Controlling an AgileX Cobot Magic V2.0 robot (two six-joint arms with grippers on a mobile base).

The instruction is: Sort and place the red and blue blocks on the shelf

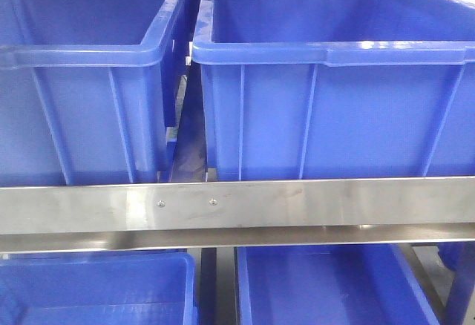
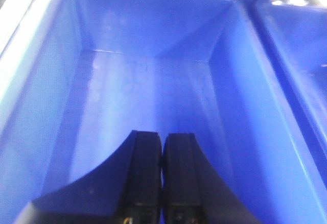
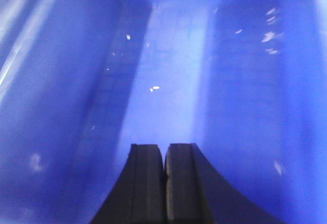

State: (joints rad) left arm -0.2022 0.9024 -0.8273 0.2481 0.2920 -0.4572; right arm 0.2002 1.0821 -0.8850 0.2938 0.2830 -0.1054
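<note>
Facing the shelf [image 1: 297, 205], four blue bins are recorded in the front view: upper left bin [image 1: 82, 110], upper right bin [image 1: 334, 110], and, below the steel rail, lower left bin [image 1: 89, 288] and lower right bin [image 1: 326, 288].

Left gripper [image 2: 162, 147]: jaws pressed together with nothing between them, pointed into a bare blue bin interior [image 2: 153, 91].

Right gripper [image 3: 165, 157]: jaws likewise closed flat against each other, nothing held, pointed into another blue bin interior [image 3: 168, 81], dim and blurred.

Red block, blue block: not seen in any view; their whereabouts cannot be told.

Step in hand, as judged: either a block is being sought or a placing pass is finished; which one cannot be settled. For the next move, the blocks would have to be located and the jaws opened before any grasp is attempted.
</note>
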